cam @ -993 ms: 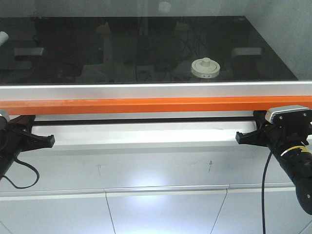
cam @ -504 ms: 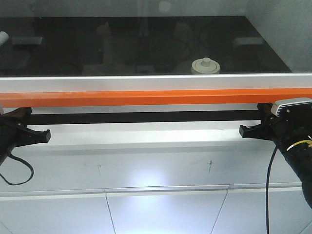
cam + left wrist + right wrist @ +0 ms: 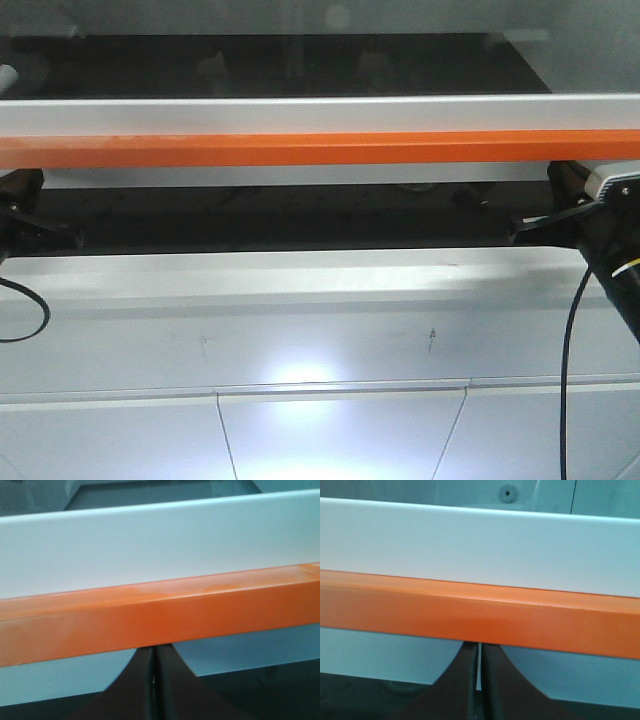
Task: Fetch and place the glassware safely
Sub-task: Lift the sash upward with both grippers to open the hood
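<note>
The glass jar cannot be seen in any view. A sliding pane's pale rail (image 3: 300, 115) and the orange bar (image 3: 300, 150) beneath it run across the full width of the black desk (image 3: 300, 65) and cover its middle. The dark gap under the bar shows only dim shapes, and the desk's far edge is blurred by reflections.

Both arms are cut off at the picture sides. The left gripper (image 3: 40, 232) sits near the desk's front left corner and the right gripper (image 3: 535, 225) near the front right corner, each just below the bar.

In the wrist views, the left gripper's fingers (image 3: 135, 690) lie pressed together. The right gripper's fingers (image 3: 465, 685) show only a hairline slit. Neither grips anything. Their tips run up behind the bar, and they are lifting it.
</note>
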`<state>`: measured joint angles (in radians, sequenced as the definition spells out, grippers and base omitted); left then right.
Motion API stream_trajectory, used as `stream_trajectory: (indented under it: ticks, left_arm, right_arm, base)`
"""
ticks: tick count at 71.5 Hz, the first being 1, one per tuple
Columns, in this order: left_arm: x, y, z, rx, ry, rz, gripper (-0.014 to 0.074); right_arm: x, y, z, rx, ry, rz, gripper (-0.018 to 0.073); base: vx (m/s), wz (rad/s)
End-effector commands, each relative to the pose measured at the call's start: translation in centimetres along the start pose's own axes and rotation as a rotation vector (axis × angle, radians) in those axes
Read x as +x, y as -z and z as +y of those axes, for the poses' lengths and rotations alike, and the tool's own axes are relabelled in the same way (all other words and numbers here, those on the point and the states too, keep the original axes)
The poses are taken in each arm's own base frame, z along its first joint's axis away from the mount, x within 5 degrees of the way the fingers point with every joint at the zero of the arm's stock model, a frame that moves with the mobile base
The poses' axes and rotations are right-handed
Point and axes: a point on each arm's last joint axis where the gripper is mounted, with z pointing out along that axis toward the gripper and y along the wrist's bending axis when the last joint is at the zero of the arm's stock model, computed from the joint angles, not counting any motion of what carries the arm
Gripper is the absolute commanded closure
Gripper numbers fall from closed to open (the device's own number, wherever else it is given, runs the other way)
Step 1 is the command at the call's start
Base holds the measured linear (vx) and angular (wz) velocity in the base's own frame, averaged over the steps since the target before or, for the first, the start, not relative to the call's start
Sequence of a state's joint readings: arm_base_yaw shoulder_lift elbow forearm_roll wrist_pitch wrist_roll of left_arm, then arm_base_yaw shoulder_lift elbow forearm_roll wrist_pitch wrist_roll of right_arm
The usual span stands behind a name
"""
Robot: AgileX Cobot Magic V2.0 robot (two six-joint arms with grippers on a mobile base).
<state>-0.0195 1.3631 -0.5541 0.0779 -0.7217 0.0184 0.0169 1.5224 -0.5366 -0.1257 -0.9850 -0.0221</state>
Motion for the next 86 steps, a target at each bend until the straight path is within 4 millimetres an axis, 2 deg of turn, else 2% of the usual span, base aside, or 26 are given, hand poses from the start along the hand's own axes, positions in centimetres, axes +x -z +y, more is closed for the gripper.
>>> stream_trajectory:
  ticks: [1, 13, 25, 49, 64, 86]
  left_arm:
    - [-7.3, 0.8, 0.3, -0.011, -0.002, -0.405, 0.0603]
    - [-9.9, 1.4, 0.4, -0.017, -0.008, -0.458, 0.0603]
    - [-11.1, 2.2, 0.5, -0.021, -0.011, -0.467, 0.0603]
    - [-11.4, 2.8, 0.6, -0.023, -0.012, -0.430, 0.0603]
    - [-11.2, 3.3, 0.6, -0.023, 0.000, -0.328, 0.0603]
    - [-11.0, 5.9, 0.5, -0.024, 0.022, -0.269, 0.0603]
  right_arm:
    - [-4.8, -0.5, -0.4, 0.003, 0.027, -0.204, 0.0563]
    - [-7.5, -0.4, -0.6, 0.012, 0.038, -0.267, 0.0563]
    - [-8.2, -0.1, -0.7, 0.014, 0.033, -0.261, 0.0563]
    - [-8.9, 0.4, -0.8, 0.014, 0.004, -0.250, 0.0563]
    - [-8.6, 0.7, -0.8, 0.019, 0.007, -0.143, 0.0563]
    - [-9.7, 2.3, -0.9, 0.027, -0.034, -0.087, 0.0563]
  base:
    - [0.00, 0.00]
    - [0.00, 0.00]
    - [0.00, 0.00]
    - [0.00, 0.00]
    - [0.00, 0.00]
    - [0.00, 0.00]
